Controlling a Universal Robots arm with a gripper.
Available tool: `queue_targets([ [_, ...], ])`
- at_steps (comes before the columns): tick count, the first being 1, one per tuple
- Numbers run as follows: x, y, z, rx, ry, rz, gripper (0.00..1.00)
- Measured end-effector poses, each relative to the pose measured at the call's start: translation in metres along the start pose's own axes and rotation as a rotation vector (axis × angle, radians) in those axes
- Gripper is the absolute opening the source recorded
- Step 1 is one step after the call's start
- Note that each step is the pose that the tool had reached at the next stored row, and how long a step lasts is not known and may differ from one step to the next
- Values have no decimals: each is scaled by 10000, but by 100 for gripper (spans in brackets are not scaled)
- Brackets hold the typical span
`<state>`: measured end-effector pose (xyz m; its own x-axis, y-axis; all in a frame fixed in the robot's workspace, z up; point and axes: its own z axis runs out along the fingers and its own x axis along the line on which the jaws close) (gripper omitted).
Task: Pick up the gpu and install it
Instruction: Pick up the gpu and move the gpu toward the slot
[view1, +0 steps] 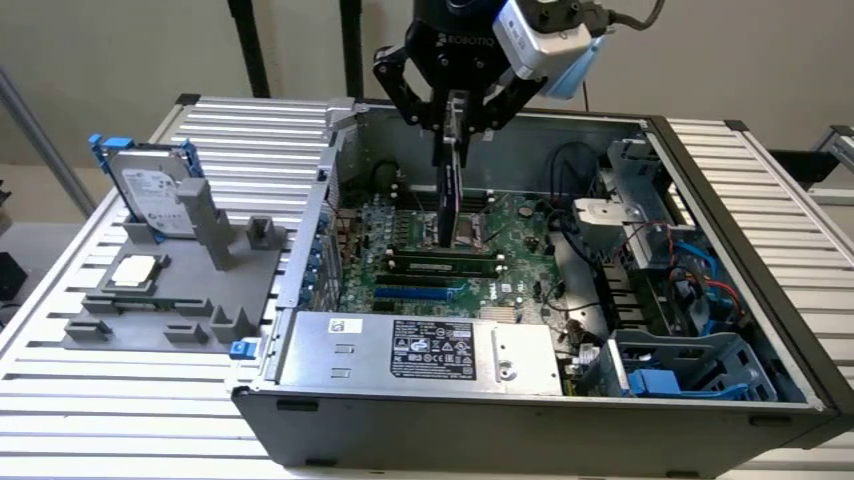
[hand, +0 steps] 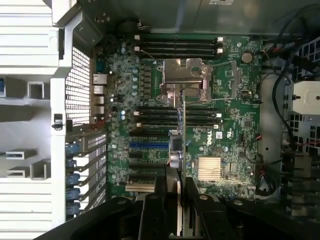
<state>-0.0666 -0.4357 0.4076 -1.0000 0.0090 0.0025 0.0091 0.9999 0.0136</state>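
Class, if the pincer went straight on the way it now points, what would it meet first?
Probably the motherboard: the pincer grips the gpu edge-down above its slots, so the card would touch first; exact slot unclear.

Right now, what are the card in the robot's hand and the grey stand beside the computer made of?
The gpu in the hand looks like thin dark circuit board, seen edge-on, so its finish is unclear. The grey stand looks like matte plastic: dull even grey, blocky posts, no shine.

Plain beige wall (view1: 747, 60) behind ribbed metal table (view1: 767, 190).
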Motion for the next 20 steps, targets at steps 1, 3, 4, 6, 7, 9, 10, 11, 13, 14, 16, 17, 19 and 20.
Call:
queue_targets([
  [1, 0, 0, 0, 1, 4, 0, 0],
  [3, 0, 0, 0, 0, 10, 0, 0],
  [4, 0, 0, 0, 1, 14, 0, 0],
  [6, 0, 0, 1, 0, 21, 1, 0],
  [7, 0, 0, 0, 2, 25, 0, 0],
  [9, 0, 0, 0, 2, 31, 1, 0],
  [10, 0, 0, 0, 2, 30, 1, 0],
  [11, 0, 1, 2, -1, 29, 0, 0],
  [13, -3, 1, 3, 2, 29, -131, 0],
  [14, -3, 1, 5, 3, 29, -293, 0],
  [16, -3, 2, 10, 5, 28, -652, 0],
  [17, -3, 1, 13, 6, 23, -833, 0],
  [19, -3, 1, 19, 8, 11, -1192, 0],
  [20, -3, 1, 23, 8, 6, -1377, 0],
])
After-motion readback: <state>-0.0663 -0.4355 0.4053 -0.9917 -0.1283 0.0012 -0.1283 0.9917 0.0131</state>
